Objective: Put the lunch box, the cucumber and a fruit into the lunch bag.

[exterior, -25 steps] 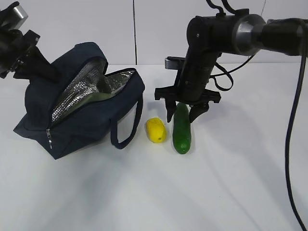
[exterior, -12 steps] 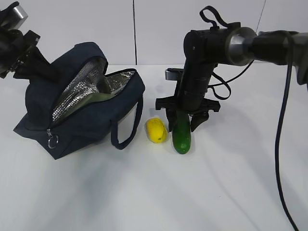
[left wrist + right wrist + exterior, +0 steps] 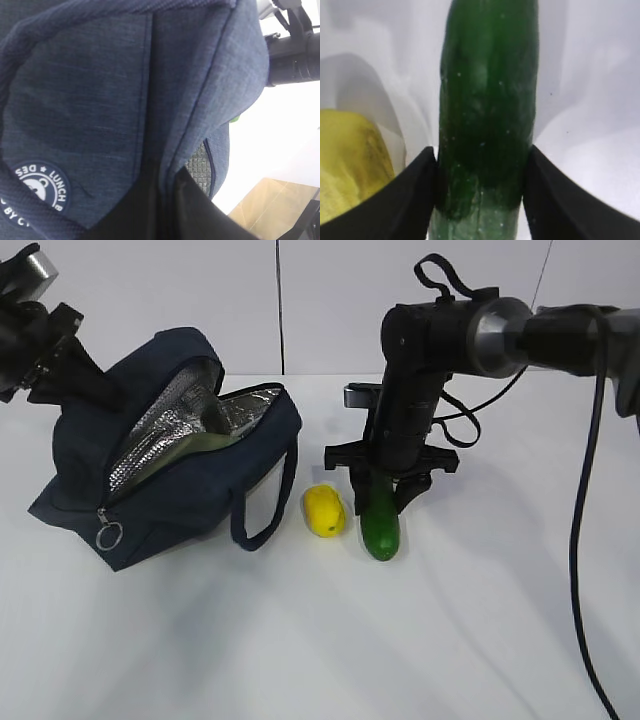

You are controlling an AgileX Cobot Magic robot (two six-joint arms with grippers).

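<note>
The navy lunch bag [image 3: 190,490] lies tilted on the white table with its top open, showing silver lining. A pale green surface inside it [image 3: 213,443] looks like the lunch box lid. My left gripper [image 3: 92,388] is shut on the bag's upper fabric [image 3: 100,100], and its dark fingers [image 3: 195,210] pinch a fold. The cucumber [image 3: 381,525] lies right of the yellow fruit [image 3: 324,510]. My right gripper [image 3: 379,502] stands over the cucumber's far end. In the right wrist view, both fingers press the cucumber [image 3: 487,100] and the fruit [image 3: 350,160] is at the left.
A loop handle [image 3: 262,508] of the bag hangs toward the fruit. The zipper's metal ring pull [image 3: 108,536] dangles at the bag's near left corner. A white wall stands behind the table, and black cables trail from the right arm [image 3: 590,540].
My right gripper has come down over the cucumber and its jaws have narrowed onto it. The bag's ring pull has swung into sight. The left arm has not moved.
</note>
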